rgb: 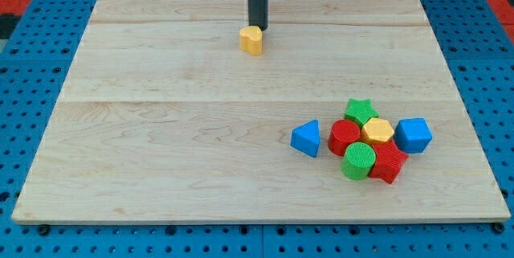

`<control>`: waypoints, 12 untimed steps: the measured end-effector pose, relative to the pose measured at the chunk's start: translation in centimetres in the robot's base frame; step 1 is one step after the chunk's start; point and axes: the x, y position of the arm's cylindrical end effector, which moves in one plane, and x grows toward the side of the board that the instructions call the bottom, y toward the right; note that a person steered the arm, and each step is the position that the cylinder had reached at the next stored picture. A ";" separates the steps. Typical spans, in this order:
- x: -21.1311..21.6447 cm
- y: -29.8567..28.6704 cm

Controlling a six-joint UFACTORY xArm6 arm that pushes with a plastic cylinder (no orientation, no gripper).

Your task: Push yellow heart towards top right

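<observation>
Pushing the yellow heart (251, 40) well means coming to its left and lower side first, because my tip (258, 26) now touches its upper right edge, near the board's top centre. From there a push would send it the wrong way. I carry no pincer, only a rod. Further right, well apart, lies a cluster: blue triangle (305, 139), red cylinder (344, 137), green cylinder (358, 161), green star (361, 111), yellow hexagon (377, 131), a red block (389, 162) of unclear shape, blue block (414, 134). The rod's upper part is cut off.
</observation>
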 end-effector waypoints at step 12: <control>5.2 11.3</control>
